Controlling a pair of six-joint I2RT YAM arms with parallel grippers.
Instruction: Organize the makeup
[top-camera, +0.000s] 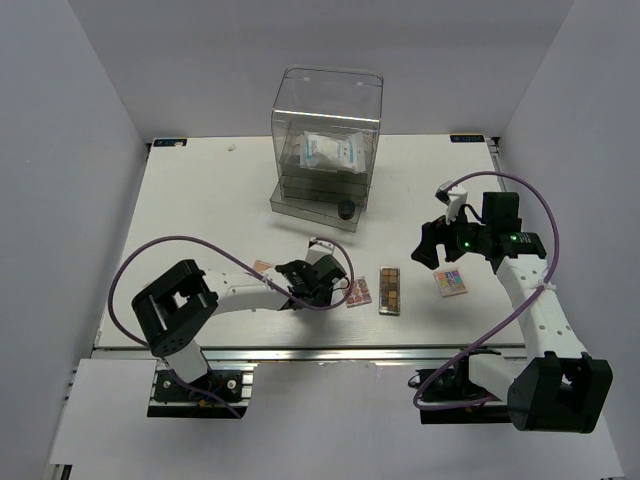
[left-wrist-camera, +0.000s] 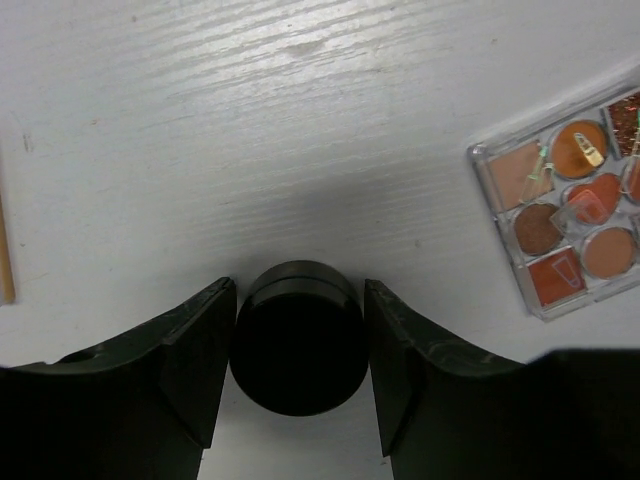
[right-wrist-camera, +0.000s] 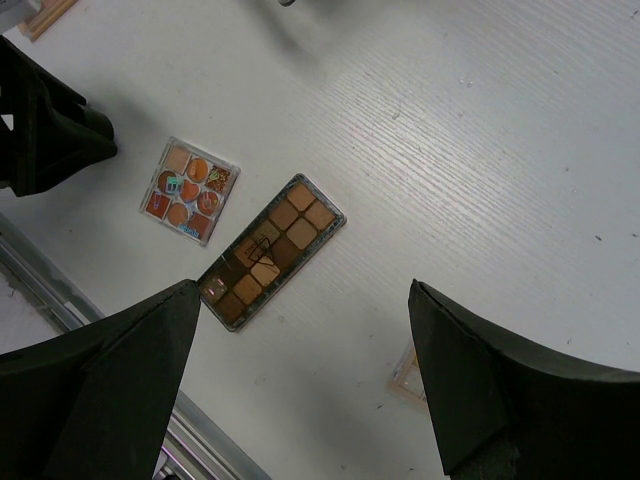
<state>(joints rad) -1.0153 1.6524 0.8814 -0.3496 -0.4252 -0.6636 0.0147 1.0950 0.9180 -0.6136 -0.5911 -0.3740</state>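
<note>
My left gripper (top-camera: 322, 279) (left-wrist-camera: 298, 286) is closing around a round black pot (left-wrist-camera: 298, 350), low over the table. A palette of round orange and brown pans (top-camera: 358, 292) (left-wrist-camera: 565, 205) lies just right of it. A long narrow brown palette (top-camera: 391, 291) (right-wrist-camera: 272, 250) lies further right, and beyond it a multicoloured square palette (top-camera: 451, 281). A pinkish palette (top-camera: 262, 267) shows beside the left arm. The white blue-printed packet (top-camera: 330, 152) sits inside the clear drawer box (top-camera: 325, 100). My right gripper (top-camera: 432, 243) (right-wrist-camera: 305, 290) is open and empty above the table.
A second small round dark thing (top-camera: 347, 209) lies at the front of the box's low tray. Purple cables loop over both arms. The metal rail (top-camera: 320, 350) runs along the table's near edge. White walls enclose the table on three sides.
</note>
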